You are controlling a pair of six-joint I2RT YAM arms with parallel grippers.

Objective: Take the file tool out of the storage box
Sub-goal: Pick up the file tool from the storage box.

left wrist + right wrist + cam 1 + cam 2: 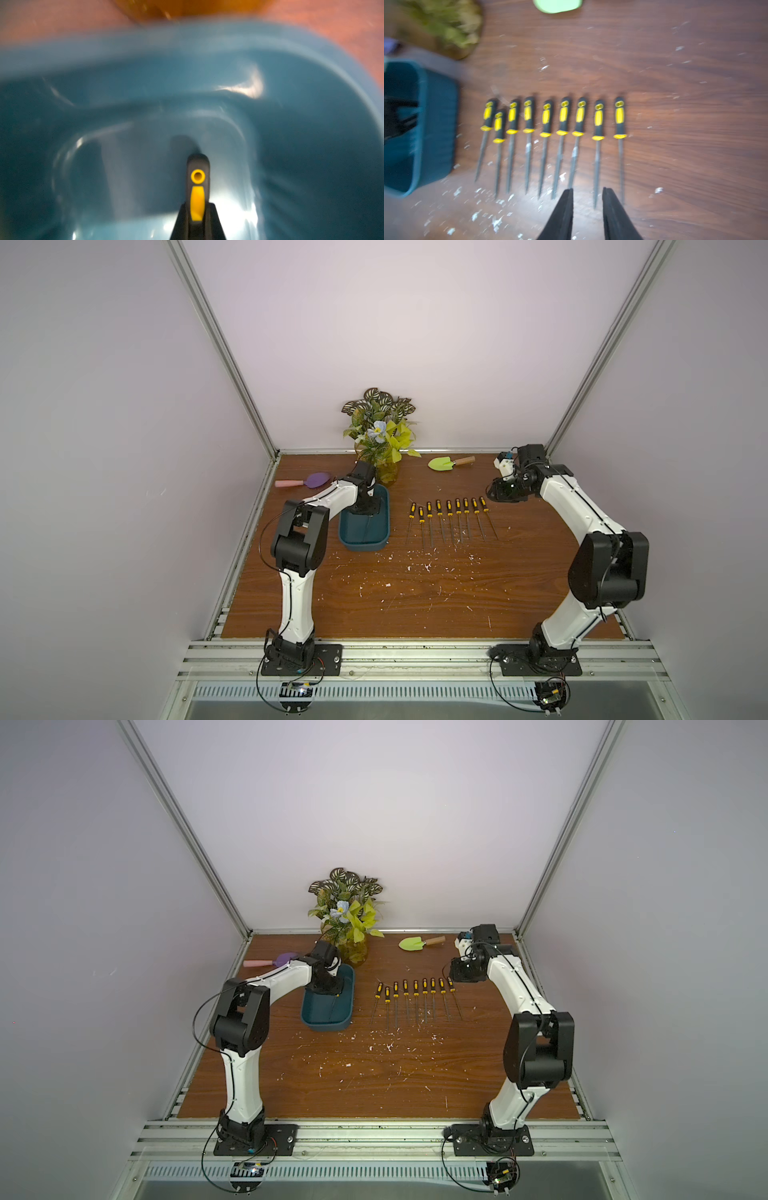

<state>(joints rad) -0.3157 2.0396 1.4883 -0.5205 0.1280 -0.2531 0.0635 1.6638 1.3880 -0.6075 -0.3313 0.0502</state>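
- Left gripper: jaws closed on the file tool, clamped from both sides. It sits down inside the storage box, at the box's 12 o'clock end in both top views.
- Table: brown wood grain, flecked with white chips.
- Storage box: a dark teal tub with low walls, at 9 o'clock of the row of nine files. The amber vase stands just beyond it at 12 o'clock. It looks like light plastic and is likely to slide if the file drags on a wall.
- Right gripper: jaws apart with nothing between them. It hangs above the table at 2 o'clock of the row, well apart from the box.
- File tool: lies along the length of the box, not yet out. Judged light and rigid, with no fragility worry.
- Shank: thin grey steel, running from the gripper toward 6 o'clock.
  - It looks narrow, hard and probably slick, so a poor place to pinch.
  - Held by one end, the tip may sag and catch the 6 o'clock wall, so lift well clear before going sideways.
- Handle: black with a yellow inlay, and the thickest part.
  - It looks rubbery, so it is the right place to hold.
  - The butt, with its yellow-ringed hole, pokes out past the fingertips.
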